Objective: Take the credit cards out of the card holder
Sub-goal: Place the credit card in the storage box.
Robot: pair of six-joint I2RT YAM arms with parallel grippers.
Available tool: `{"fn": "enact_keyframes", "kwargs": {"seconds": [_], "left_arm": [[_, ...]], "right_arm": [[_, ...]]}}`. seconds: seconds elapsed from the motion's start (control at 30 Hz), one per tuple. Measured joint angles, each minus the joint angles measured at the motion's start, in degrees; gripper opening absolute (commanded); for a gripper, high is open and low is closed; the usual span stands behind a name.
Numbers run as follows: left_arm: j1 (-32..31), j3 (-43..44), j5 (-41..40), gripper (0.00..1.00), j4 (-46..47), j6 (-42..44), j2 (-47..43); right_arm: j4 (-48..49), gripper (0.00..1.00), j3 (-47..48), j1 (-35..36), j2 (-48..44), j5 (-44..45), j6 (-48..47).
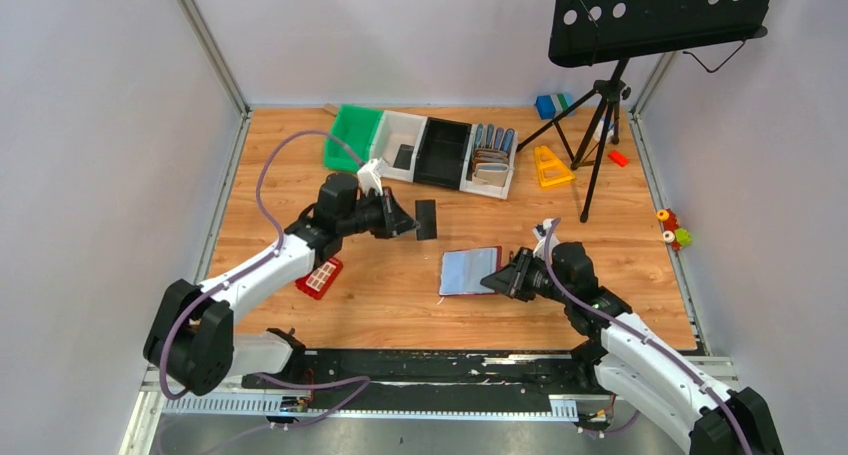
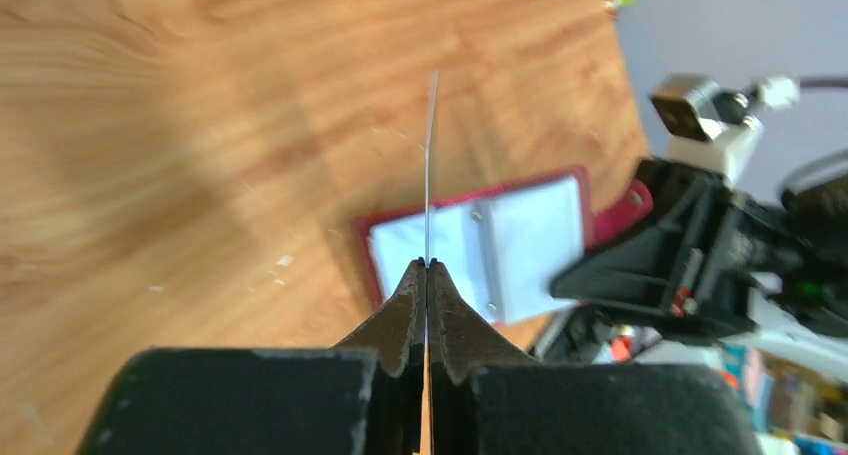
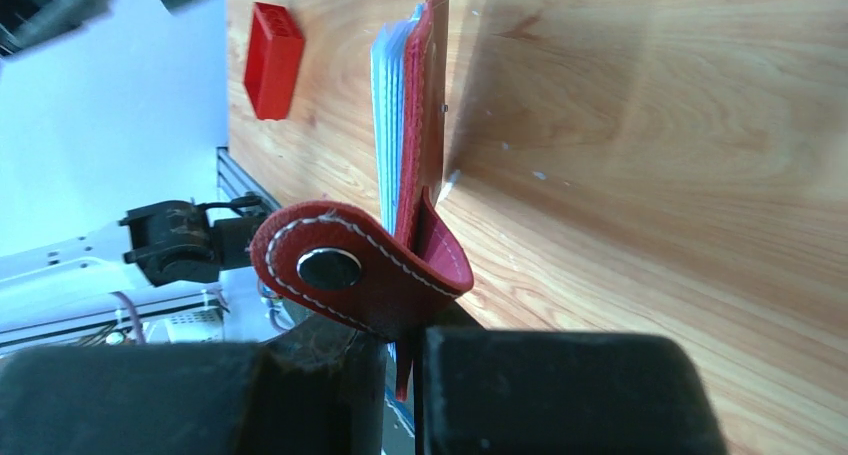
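Left gripper (image 1: 405,221): shut on thin black rectangular card (image 1: 426,219), raised above table's (image 1: 300,175) middle.
Right gripper (image 1: 503,275): clamping open maroon leather card holder (image 1: 468,271), in the air, slightly toward near edge.
Care: holder to be held steady while card is laid aside.

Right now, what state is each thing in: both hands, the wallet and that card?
left hand: shut on the black card.
black card: out of the holder, held in the air.
card holder: held open in the air, snap tab undone.
right hand: shut on the card holder's edge.

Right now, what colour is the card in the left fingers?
The card is black, best seen from the top view.
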Motion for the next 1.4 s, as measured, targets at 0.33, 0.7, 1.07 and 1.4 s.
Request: {"fn": "enact_keyframes", "kwargs": {"seconds": [0.33,0.7,1.07,1.4], "left_arm": [[0.2,29.6,-22.3,0.0,-24.7,16.6,16.3],[3.3,59.5,-32.1,0.0,-39.2,25.5,36.5],[7.2,76.4,-27.5,0.0,-44.4,29.0,53.5],[10.8,82.1,-15.7,0.44,-47.6,27.3,63.5]], "right_arm": [[-13.1,0.0,6.5,0.0,-1.8,3.0,-8.0],[-19.6,0.0,7.4,0.0,-9.0,5.2,-12.6],[-22.0,0.0,7.4,0.0,-10.6,7.9,-15.3],[-21.0,0.0,7.1,0.0,-8.5,8.3,-15.2]]}}
